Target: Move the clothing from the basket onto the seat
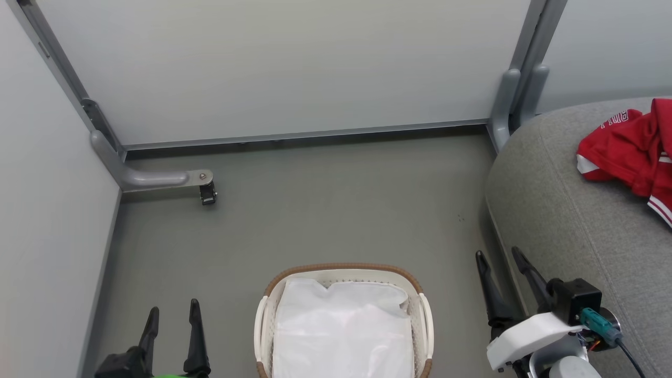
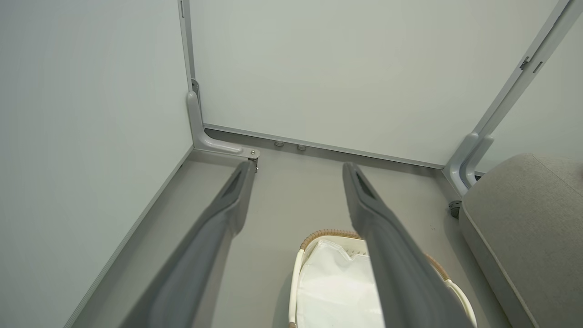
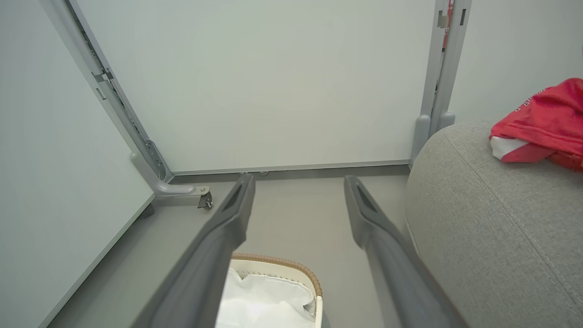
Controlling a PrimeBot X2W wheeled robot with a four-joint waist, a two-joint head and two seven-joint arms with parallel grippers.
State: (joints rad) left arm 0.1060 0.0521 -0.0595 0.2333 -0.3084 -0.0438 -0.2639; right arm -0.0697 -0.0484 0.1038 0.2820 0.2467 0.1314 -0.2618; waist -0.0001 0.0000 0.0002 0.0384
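Grey floor [image 1: 315,210], pale partition panels [image 1: 283,68] behind and to the left. Basket [image 1: 341,266] at bottom centre, white liner [image 1: 341,325] showing inside. Clothing [image 1: 627,152] (red, white trim, some lettering) lies bunched on the seat [image 1: 567,226] at right. Left gripper [image 1: 174,306]: fingers apart, nothing between them, left of the basket. Right gripper [image 1: 497,252]: fingers likewise apart and empty, between basket and seat edge.

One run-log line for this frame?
clothing: on seat | basket: white liner, no red inside | left gripper: open, empty | right gripper: open, empty
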